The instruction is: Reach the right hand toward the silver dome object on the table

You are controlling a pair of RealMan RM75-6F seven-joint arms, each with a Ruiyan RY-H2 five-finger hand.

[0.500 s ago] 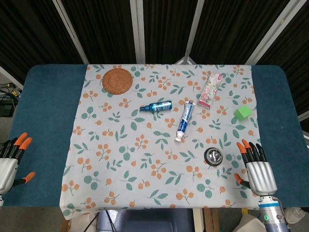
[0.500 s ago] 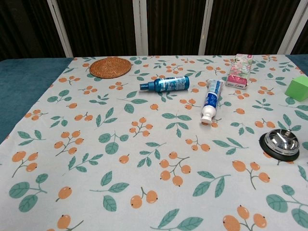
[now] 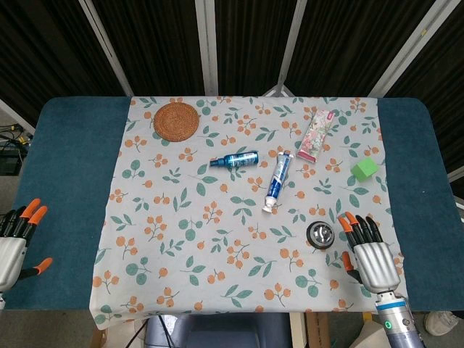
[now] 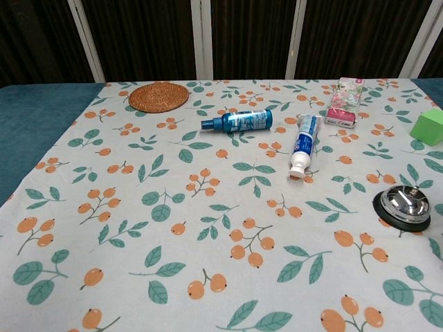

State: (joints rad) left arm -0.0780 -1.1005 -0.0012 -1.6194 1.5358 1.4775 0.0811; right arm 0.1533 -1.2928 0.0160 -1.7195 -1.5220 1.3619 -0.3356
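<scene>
The silver dome (image 3: 320,233) on its black base sits on the floral cloth at the near right; the chest view shows the same silver dome (image 4: 403,205) close to the right edge. My right hand (image 3: 367,250) lies just right of it, palm down, fingers apart with orange tips pointing away, holding nothing and not touching the dome. My left hand (image 3: 16,243) rests at the near left over the blue table edge, fingers spread and empty. Neither hand shows in the chest view.
A toothpaste tube (image 3: 278,180) and a blue spray bottle (image 3: 235,159) lie mid-table. A floral packet (image 3: 317,133) and a green cube (image 3: 365,169) sit at the back right. A woven coaster (image 3: 176,120) is at the back left.
My right hand has shifted left and a little forward, onto the cloth and closer to the dome. The left hand and all objects have stayed put.
</scene>
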